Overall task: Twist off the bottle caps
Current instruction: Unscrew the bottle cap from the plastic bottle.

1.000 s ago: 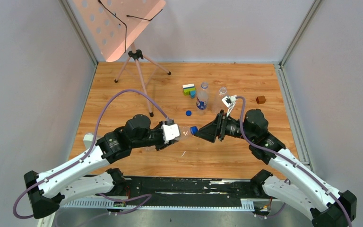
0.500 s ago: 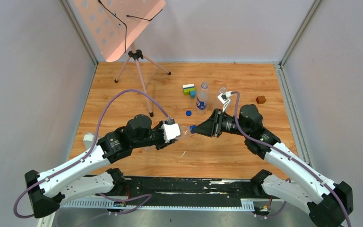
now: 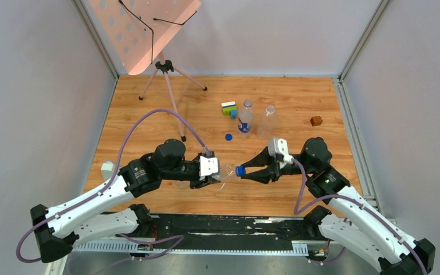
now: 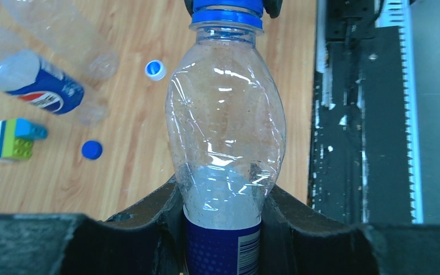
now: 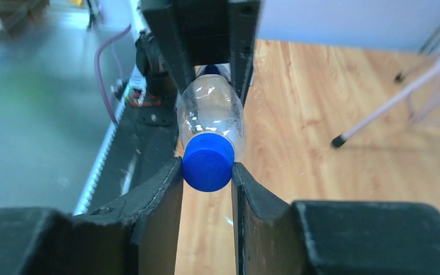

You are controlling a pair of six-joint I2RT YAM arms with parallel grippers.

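Light wooden counter: plank-grained surface. Clear crinkly plastic bottle with blue label: held level above the counter's near middle, left fingers pinching its labelled lower body. Dark blue round plastic cap: seated on the neck, right fingers clamped on it.

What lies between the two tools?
A clear bottle: left tool grips its body, right tool its blue cap. The top view shows it.
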